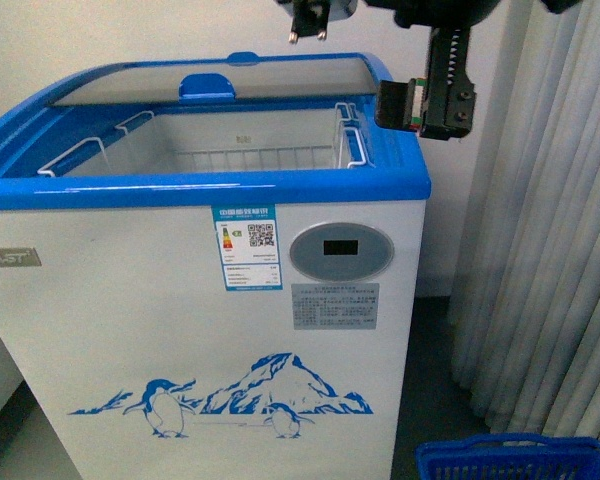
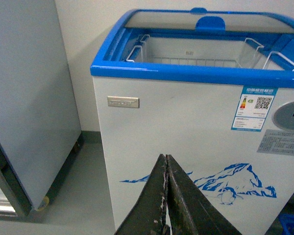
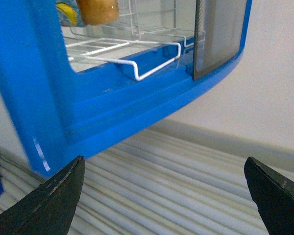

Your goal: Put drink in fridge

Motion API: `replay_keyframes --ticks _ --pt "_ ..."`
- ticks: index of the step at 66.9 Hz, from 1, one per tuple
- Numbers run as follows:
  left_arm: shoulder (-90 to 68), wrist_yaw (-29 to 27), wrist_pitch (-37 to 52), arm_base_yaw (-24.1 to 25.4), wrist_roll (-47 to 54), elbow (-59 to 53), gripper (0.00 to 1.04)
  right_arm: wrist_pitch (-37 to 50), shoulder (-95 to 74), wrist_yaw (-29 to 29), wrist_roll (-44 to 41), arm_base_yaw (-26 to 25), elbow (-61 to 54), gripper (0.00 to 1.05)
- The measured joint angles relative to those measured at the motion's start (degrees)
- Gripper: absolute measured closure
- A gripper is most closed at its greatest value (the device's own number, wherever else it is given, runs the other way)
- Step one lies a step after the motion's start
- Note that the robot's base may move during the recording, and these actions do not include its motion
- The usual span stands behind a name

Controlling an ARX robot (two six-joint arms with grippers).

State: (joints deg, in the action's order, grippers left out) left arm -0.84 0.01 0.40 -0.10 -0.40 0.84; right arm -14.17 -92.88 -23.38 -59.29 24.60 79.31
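Observation:
The fridge (image 1: 180, 300) is a white chest cooler with a blue rim (image 1: 200, 188). Its glass lid (image 1: 280, 75) is slid to the back, so the top is open over white wire baskets (image 1: 250, 155). In the right wrist view, the orange-yellow lower part of the drink (image 3: 98, 7) shows inside the fridge behind a wire basket (image 3: 137, 58); its cap is out of frame and its label is partly in view. My right gripper (image 3: 164, 196) is open and empty, outside the fridge's blue rim (image 3: 137, 103). My left gripper (image 2: 166, 159) is shut on nothing, low in front of the fridge's white front (image 2: 186, 132).
My right arm (image 1: 445, 85) hangs above the fridge's right rear corner. A pale curtain (image 1: 550, 250) hangs to the right. A blue plastic basket (image 1: 520, 460) stands on the floor at the lower right. A plain grey-white cabinet (image 2: 29, 98) stands left of the fridge.

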Motion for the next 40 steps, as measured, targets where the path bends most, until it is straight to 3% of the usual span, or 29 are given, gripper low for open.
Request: replay_keyframes --ticks 13,21,28,30,33,40 --pt "0.48 0.0 -0.26 0.0 0.02 0.0 1.02 -20.04 25.79 -0.13 31.85 1.81 -13.14 0.08" --pt "0.48 0.0 -0.28 0.0 0.02 0.0 1.02 -39.28 43.08 -2.56 58.31 9.55 -17.22 0.08" --pt "0.48 -0.02 -0.33 0.0 0.02 0.0 1.02 -45.53 50.1 -1.38 73.18 10.62 -17.97 0.08" --pt "0.48 0.0 -0.33 0.0 0.02 0.0 1.02 -42.49 52.52 -2.84 74.23 10.54 -19.23 0.1" --pt "0.55 0.0 -0.33 0.0 0.04 0.0 1.02 -27.91 57.86 -6.91 72.15 9.35 -26.18 0.18" --pt "0.59 -0.02 -0.37 0.0 0.07 0.0 1.02 -2.93 67.21 -3.48 64.54 3.69 -42.1 0.37"
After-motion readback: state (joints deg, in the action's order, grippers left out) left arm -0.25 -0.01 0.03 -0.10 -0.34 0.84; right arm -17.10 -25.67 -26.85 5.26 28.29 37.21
